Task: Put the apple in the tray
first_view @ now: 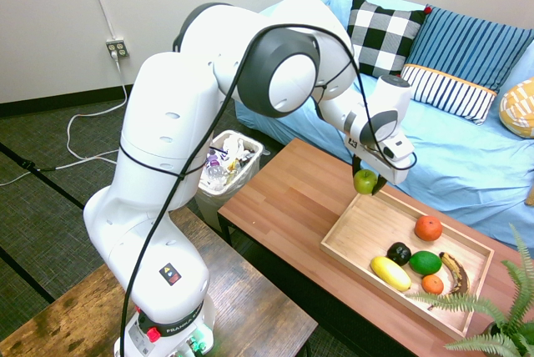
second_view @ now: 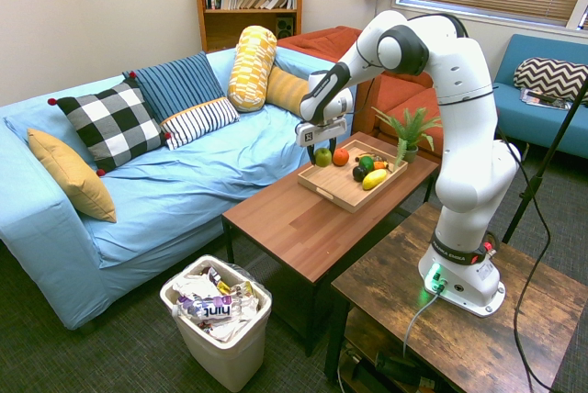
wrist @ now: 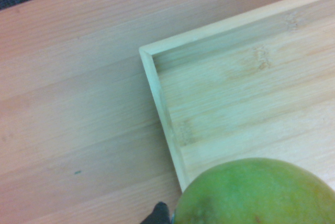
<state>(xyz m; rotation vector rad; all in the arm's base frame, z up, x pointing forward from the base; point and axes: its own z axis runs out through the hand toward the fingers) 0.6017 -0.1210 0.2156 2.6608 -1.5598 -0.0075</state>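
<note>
Counted in the tray (first_view: pixel 353 236): two orange-red fruits (first_view: pixel 428 228), one dark fruit (first_view: pixel 399 253), one green fruit (first_view: pixel 425 263), one yellow fruit (first_view: pixel 390 274), one banana (first_view: pixel 455 274). Pinched in the one gripper (first_view: pixel 368 182), above the tray's corner: one apple (first_view: pixel 365 181).

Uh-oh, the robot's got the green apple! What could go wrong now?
The apple is held up in the gripper near a corner of the tray, so if it were let go there, it might hit the wooden rim and roll onto the table. It's round and smooth, so it could slip out. And if it's carried too far in, it might bump the red-orange fruit inside.
</note>
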